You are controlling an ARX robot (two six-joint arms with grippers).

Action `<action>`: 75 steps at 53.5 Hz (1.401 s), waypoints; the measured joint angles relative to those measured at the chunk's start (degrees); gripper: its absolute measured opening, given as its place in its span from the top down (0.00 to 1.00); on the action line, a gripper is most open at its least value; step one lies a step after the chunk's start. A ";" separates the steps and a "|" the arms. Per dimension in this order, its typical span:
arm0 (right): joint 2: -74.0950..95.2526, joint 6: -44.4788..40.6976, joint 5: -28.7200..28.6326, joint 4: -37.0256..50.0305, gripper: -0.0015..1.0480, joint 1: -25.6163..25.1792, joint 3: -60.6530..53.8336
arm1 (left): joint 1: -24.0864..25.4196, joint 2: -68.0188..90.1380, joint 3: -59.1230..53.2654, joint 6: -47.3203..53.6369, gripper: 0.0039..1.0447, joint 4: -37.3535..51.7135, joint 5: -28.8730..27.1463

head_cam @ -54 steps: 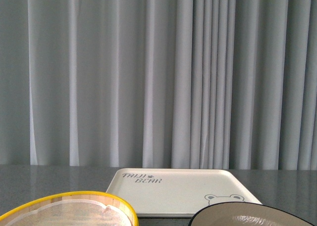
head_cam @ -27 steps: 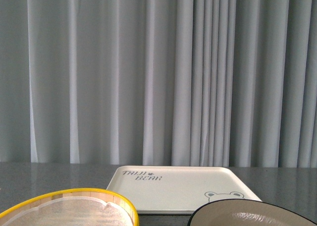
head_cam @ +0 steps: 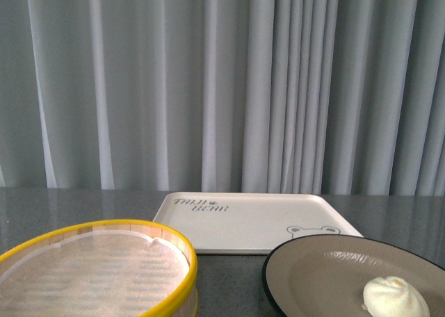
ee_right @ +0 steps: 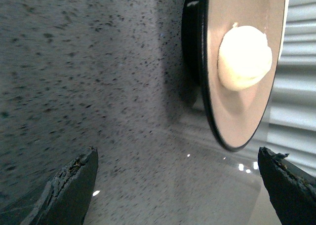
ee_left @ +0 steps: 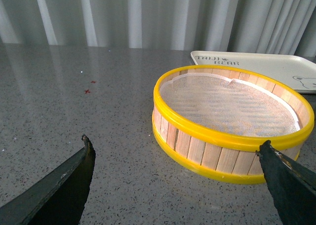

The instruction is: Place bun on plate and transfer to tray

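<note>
While the soft bun (head_cam: 395,297) rests on the plate (head_cam: 320,268), left gripper (ee_left: 176,142) and right gripper (ee_right: 177,151) both gape empty; the stiff, slick plate probably wants a rim pinch, kept level.

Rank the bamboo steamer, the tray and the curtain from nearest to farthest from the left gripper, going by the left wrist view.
1. Bamboo steamer: on the table, just ahead of the open left gripper.
2. Tray: flat on the table beyond the basket's far rim.
3. Curtain: at the very back, past the table's far edge.
</note>
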 joint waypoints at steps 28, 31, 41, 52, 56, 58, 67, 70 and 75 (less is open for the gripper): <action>19.54 -5.25 -2.12 11.96 0.08 1.95 10.45 | 0.00 0.00 0.00 0.00 0.06 0.00 0.00; 20.11 -4.96 -2.34 12.55 0.08 2.47 10.54 | 0.00 0.00 0.00 0.00 0.06 0.00 0.00; 22.21 -3.48 -2.27 15.76 0.08 4.70 10.56 | 0.00 0.00 0.00 0.00 0.06 0.00 0.00; 24.59 -2.40 -2.23 18.60 0.08 6.56 10.54 | 0.00 0.00 0.00 0.00 0.06 0.00 0.02; 25.68 -1.92 -2.01 19.52 0.08 7.13 10.54 | 0.00 0.00 0.00 0.00 0.06 0.00 0.02; 26.08 -1.73 -1.99 19.76 0.08 7.37 10.54 | 0.00 0.00 0.00 0.00 0.06 0.00 0.02; 27.65 -1.22 -2.01 20.76 0.08 8.33 10.54 | 0.00 0.00 0.00 0.00 0.06 0.00 0.02; 28.41 -1.29 -2.01 21.46 0.08 8.57 10.54 | 0.00 0.00 0.00 0.00 0.06 0.00 0.02; 29.24 -1.31 -2.01 22.51 0.20 8.70 10.54 | 0.00 0.00 0.00 0.00 0.06 0.00 0.02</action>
